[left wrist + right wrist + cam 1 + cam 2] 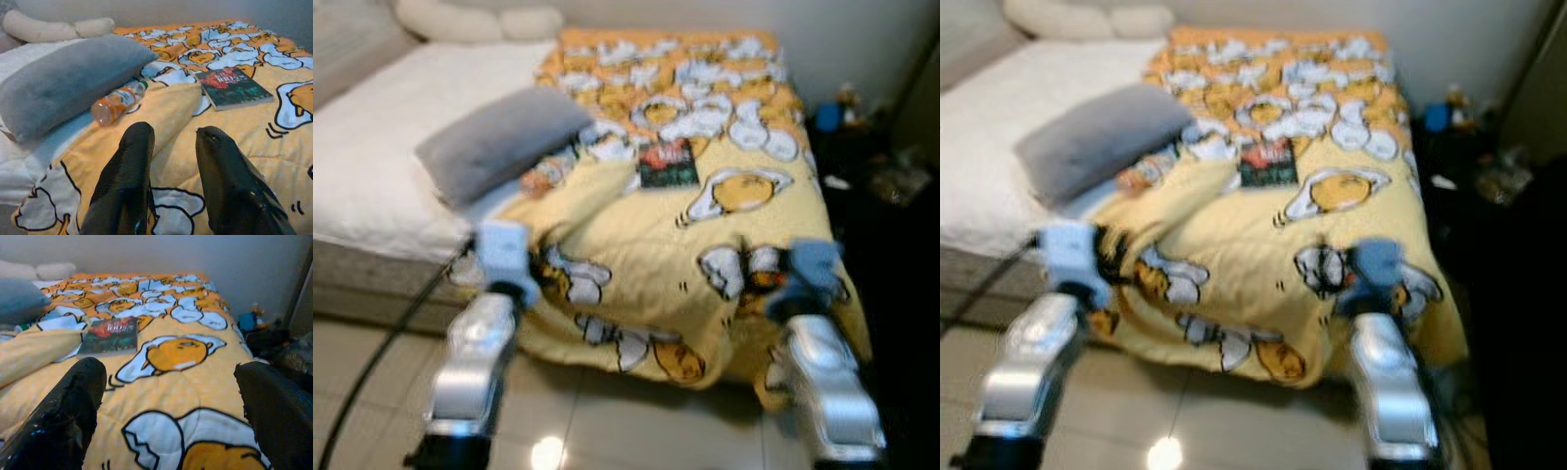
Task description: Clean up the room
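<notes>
The left gripper [171, 161] hangs with its two black fingers parted by a modest gap over the near edge of the blanket [234, 132], and the right gripper [171, 416] is spread far wider, its fingers at either side of the blanket's egg pattern; neither holds anything. Judging from this, the robot stands at the foot of the bed at the approach stage of tidying — no item has yet been picked up. Taking the blanket as the landmark: a book [232, 87] lies flat on its upper surface, ahead of the left gripper and off to that gripper's right, well short of the far end; a bottle [117, 102] lies on its side at the blanket's left edge, touching or nearly touching the grey pillow [63, 81], which rests tilted just beyond that edge on the white mattress [372, 157]. The next move probably calls for leaning forward to reach either the bottle or the book, both beyond the fingertips. The blanket is soft, quilted, yellow-orange with white cartoon shapes, and rumpled into a fold near the bottle; the book is a thin, dark-covered rectangle, hard to pinch flat — the bottle is a smooth, translucent orange cylinder that could roll. The pillow looks plush and yielding.
</notes>
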Controlling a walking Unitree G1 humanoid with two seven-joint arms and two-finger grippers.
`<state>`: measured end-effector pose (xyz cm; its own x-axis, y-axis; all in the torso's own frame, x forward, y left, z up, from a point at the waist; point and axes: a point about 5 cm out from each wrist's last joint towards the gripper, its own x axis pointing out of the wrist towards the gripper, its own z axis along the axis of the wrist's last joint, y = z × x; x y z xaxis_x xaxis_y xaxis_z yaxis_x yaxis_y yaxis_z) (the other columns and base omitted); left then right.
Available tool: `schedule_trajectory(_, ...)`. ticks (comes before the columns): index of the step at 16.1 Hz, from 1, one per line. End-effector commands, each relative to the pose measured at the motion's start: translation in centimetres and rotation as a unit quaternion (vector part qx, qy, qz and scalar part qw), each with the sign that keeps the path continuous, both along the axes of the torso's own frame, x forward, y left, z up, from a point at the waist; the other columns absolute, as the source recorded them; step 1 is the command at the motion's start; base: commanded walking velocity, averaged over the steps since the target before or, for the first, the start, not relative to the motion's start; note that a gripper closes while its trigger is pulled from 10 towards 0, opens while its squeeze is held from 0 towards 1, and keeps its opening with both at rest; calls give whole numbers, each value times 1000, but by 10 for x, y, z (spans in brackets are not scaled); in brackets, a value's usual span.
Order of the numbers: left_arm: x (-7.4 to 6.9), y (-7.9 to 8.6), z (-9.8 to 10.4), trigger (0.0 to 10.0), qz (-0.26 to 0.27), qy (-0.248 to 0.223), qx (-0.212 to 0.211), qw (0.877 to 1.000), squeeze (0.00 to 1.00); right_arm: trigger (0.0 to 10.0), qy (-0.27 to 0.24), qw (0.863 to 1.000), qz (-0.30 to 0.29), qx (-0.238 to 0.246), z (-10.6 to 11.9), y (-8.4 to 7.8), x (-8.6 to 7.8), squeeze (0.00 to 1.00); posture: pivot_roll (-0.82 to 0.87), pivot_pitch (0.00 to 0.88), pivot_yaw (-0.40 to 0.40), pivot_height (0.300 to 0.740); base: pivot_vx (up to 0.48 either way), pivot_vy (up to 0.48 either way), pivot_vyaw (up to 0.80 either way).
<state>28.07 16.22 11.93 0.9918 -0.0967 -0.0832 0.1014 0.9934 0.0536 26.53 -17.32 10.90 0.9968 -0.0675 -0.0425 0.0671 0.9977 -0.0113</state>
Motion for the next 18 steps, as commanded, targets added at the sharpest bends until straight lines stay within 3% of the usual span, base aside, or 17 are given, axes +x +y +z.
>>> schedule_trajectory(1, 0, 12, 3, 10000, 18, -5, 7, 1000, 1000, 10000, -8, 1000, 25, -12, 4, 13, 5, 0, -55, 0, 42, 740, 281, 0, 0)
schedule_trajectory(7, 1, 12, 3, 10000, 19, -10, 15, 1000, 1000, 10000, 9, 1000, 18, -6, 2, 12, 9, 0, -51, 0, 39, 740, 277, 0, 752)
schedule_trajectory(8, 1, 12, 4, 10000, 19, -10, 16, 1000, 1000, 10000, 13, 999, 9, -28, 2, 10, 10, 0, -53, 0, 40, 740, 281, 0, 800)
schedule_trajectory(9, 2, 12, 4, 10000, 18, -11, 16, 1000, 1000, 10000, 10, 1000, 25, 6, 2, 13, 10, 0, -53, 0, 41, 740, 274, 0, 0)
schedule_trajectory(12, 3, 11, 4, 10000, 12, -13, 18, 1000, 1000, 10000, 39, 999, -6, 23, -6, 8, 9, 0, -54, 0, 43, 740, 275, 0, 0)
schedule_trajectory(15, 4, 10, 4, 10000, 6, -13, 21, 1000, 1000, 10000, 13, 998, -42, -39, 0, 0, 13, 0, -54, 0, 42, 740, 275, 0, 0)
schedule_trajectory(17, 5, 10, 4, 10000, 6, -13, 21, 1000, 1000, 10000, -4, 999, -40, -35, 3, 0, 14, 0, -54, 0, 41, 740, 279, 0, 0)
schedule_trajectory(18, 5, 10, 3, 10000, 5, -13, 21, 1000, 1000, 10000, -10, 1000, -28, -6, 5, 1, 14, 0, -54, 0, 40, 740, 289, 0, 0)
